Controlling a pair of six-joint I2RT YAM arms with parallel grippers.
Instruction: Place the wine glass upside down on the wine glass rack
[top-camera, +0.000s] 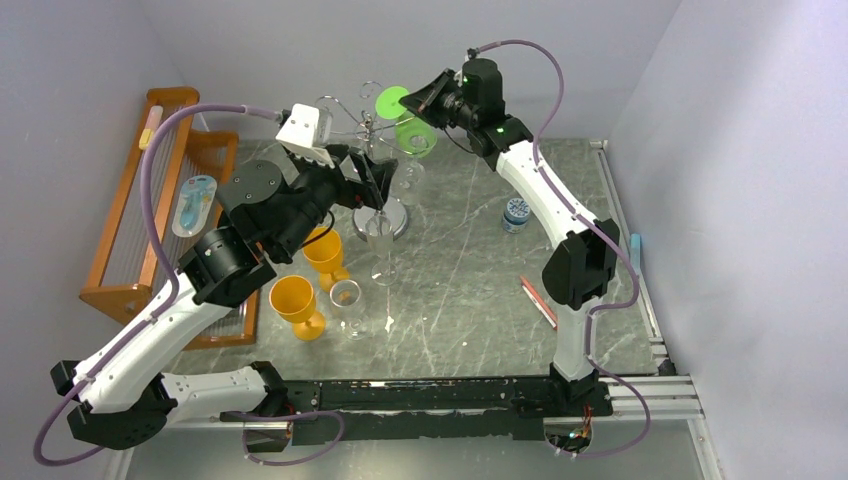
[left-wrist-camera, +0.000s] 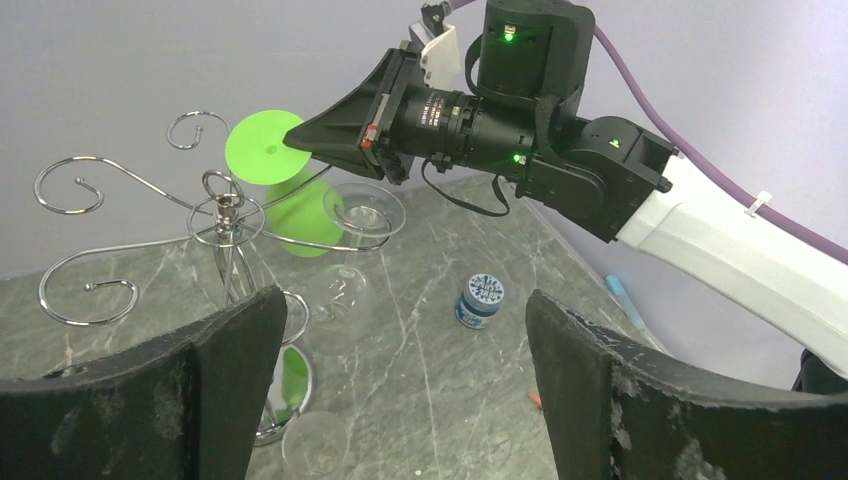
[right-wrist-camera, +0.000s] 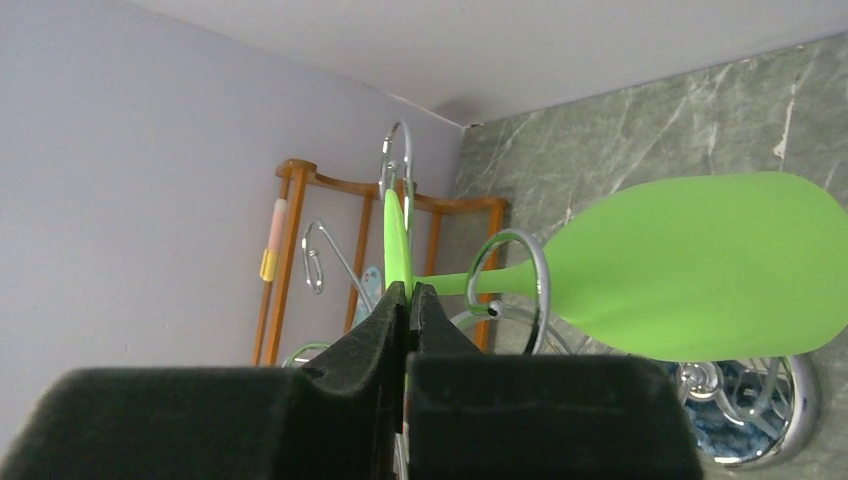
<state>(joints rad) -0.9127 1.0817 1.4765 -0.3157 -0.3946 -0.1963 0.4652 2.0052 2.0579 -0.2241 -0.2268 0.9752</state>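
Observation:
The green wine glass (top-camera: 413, 134) hangs tilted, bowl down, at the top of the chrome wine glass rack (top-camera: 369, 124). My right gripper (top-camera: 418, 98) is shut on the edge of its round foot (right-wrist-camera: 396, 232). In the right wrist view the stem crosses a curled wire arm (right-wrist-camera: 541, 283), and the bowl (right-wrist-camera: 700, 265) is on the far side. I cannot tell if the stem rests on the wire. My left gripper (left-wrist-camera: 400, 390) is open and empty, close beside the rack's pole (left-wrist-camera: 228, 250). The left wrist view shows the green glass (left-wrist-camera: 298, 213) to the right of the rack's hub.
A clear glass (left-wrist-camera: 345, 290) hangs upside down on the rack. Two clear glasses (top-camera: 383, 245) (top-camera: 347, 300) and two orange goblets (top-camera: 325, 255) (top-camera: 295, 305) stand near the rack's disc base (top-camera: 392, 217). A blue-lidded jar (top-camera: 516, 213) and a red pen (top-camera: 538, 302) lie right. A wooden rack (top-camera: 150, 200) stands left.

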